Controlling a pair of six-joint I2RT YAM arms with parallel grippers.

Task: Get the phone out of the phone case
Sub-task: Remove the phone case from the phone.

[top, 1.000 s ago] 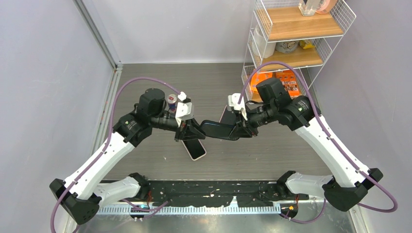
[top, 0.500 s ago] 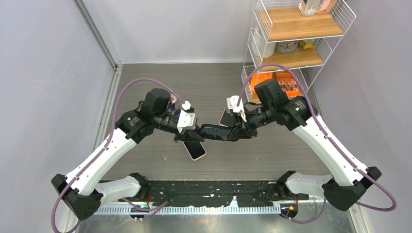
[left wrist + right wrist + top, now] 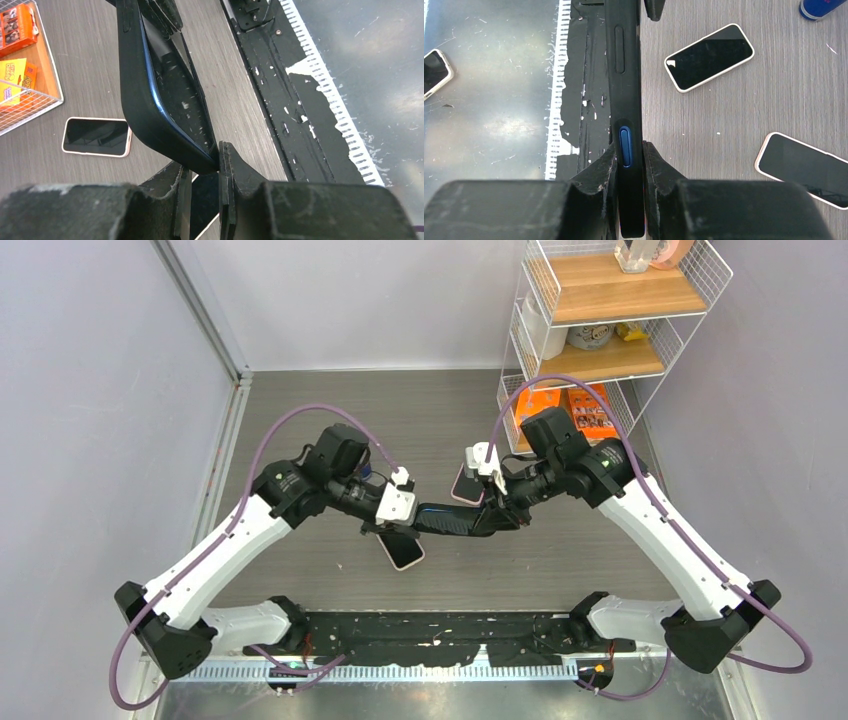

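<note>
Two end effectors share one matte black rubbery phone case [image 3: 626, 75], up in the air over the grey wood-grain bench [image 3: 420, 420]. The left end effector [image 3: 206, 170] pinches its curled corner, and the right end effector [image 3: 630, 152] clamps its edges by a blue button [image 3: 624, 146]. The phone [image 3: 175, 85] sits inside, glossy and dusty. Since a second ago the left arm has swung inward and the case has dipped. Print on the orange packets [image 3: 15, 27] is too small to read.

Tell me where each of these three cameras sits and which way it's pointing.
Top: above and behind the bases, looking down on the table; both arms show, left hand and right hand meeting on the case.
Left wrist: looks along its own fingers, up the case toward the shelf.
Right wrist: looks along its own fingers, down the case's edge, phones beside.
Shared: all three show the case and table.
</note>
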